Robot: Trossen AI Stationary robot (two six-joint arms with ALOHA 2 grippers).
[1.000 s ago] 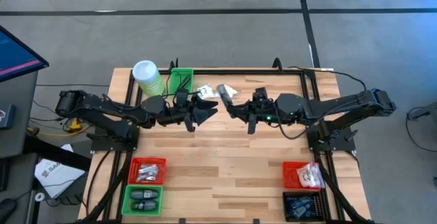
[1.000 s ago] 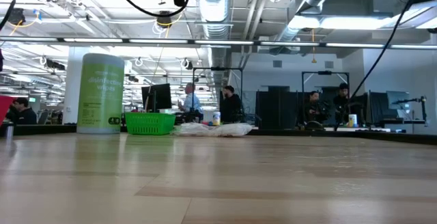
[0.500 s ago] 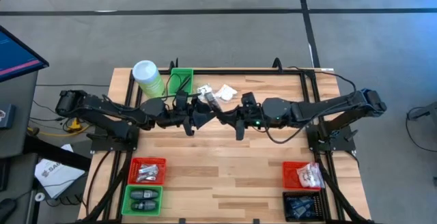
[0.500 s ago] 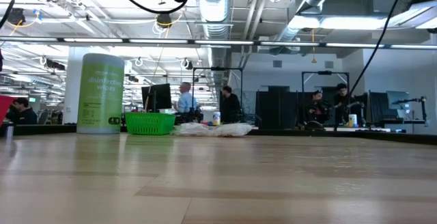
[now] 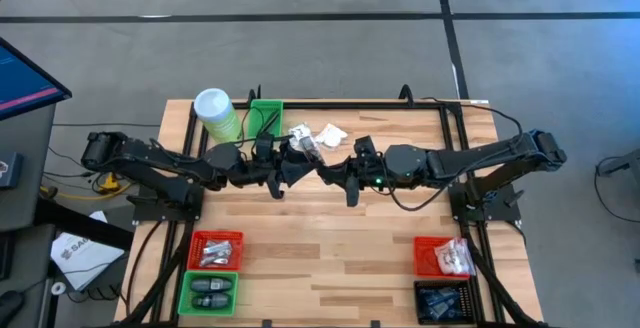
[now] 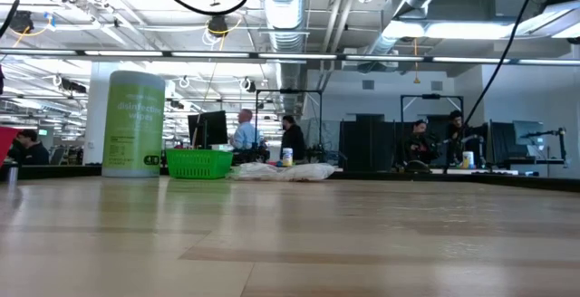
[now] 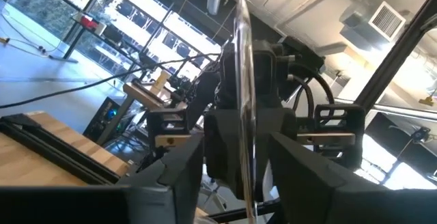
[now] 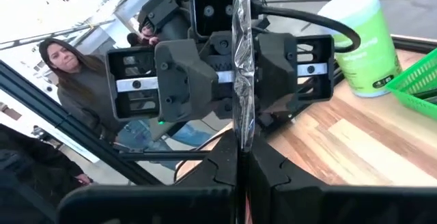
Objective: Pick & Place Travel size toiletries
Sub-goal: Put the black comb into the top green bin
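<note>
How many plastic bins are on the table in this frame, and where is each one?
5. A green bin at the far edge beside the canister; a red bin with a green bin at the near left; a red bin with a black bin at the near right.
</note>
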